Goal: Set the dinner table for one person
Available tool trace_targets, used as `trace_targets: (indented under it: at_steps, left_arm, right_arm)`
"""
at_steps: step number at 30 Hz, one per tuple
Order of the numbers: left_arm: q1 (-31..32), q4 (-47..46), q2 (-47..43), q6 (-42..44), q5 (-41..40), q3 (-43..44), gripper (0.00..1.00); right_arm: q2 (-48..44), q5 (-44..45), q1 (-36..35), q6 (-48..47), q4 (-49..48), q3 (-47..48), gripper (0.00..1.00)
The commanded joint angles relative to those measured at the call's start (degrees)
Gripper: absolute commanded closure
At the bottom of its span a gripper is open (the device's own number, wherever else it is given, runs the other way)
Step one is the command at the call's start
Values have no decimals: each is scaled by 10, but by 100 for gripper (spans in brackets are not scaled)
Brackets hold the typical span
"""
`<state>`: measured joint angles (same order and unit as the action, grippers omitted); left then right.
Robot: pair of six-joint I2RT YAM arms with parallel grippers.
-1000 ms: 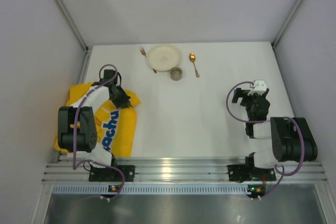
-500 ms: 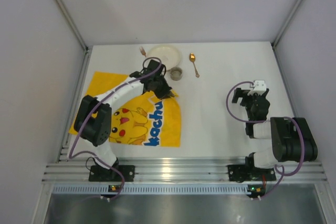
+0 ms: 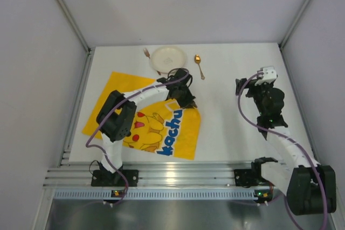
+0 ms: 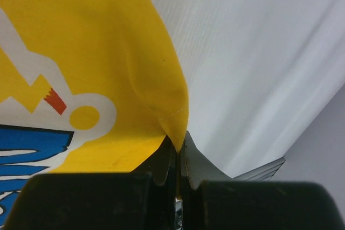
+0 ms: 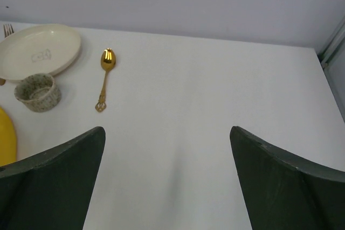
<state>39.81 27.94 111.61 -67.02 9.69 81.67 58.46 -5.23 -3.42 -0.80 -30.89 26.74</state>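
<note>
The white dinner table [image 3: 232,127] carries a yellow cartoon-printed placemat [image 3: 145,117], spread flat at the left-centre. My left gripper [image 3: 188,100] is shut on the placemat's far right corner; in the left wrist view the jaws [image 4: 178,152] pinch the yellow cloth [image 4: 81,52]. My right gripper [image 3: 253,85] is open and empty over the right side of the table, its fingers [image 5: 64,165] wide apart above bare tabletop [image 5: 215,90].
At the far edge lie a cream plate [image 3: 168,58], a fork [image 3: 146,53] on its left and a gold spoon [image 3: 199,65] on its right. The right wrist view shows the plate [image 5: 38,49], spoon [image 5: 105,76] and a small speckled cup [image 5: 36,92].
My left gripper has dragged the placemat from a bunched heap at the left edge rightward, spreading it flat. My right arm has reached farther out over the table.
</note>
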Motion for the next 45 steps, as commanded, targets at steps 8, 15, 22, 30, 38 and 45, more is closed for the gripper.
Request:
trace_targets:
  at_steps: [8, 15, 22, 30, 38, 45]
  left_arm:
    - [21, -98, 49, -90, 39, 97, 34]
    - [13, -46, -79, -26, -31, 46, 2]
    - [-37, 149, -217, 95, -188, -67, 2]
    - [-70, 156, -278, 143, -171, -261, 3]
    - [-71, 145, -372, 125, -173, -349, 4]
    - [-71, 159, -401, 142, -197, -345, 4]
  right_arm:
    - [-99, 3, -53, 41, 185, 37, 0]
    - [-191, -27, -75, -14, 228, 21, 0]
    - [-184, 40, -97, 224, 297, 60, 0]
    - [152, 36, -93, 273, 527, 215, 0]
    - [266, 66, -97, 246, 608, 349, 0]
    - [324, -135, -99, 277, 592, 333, 0]
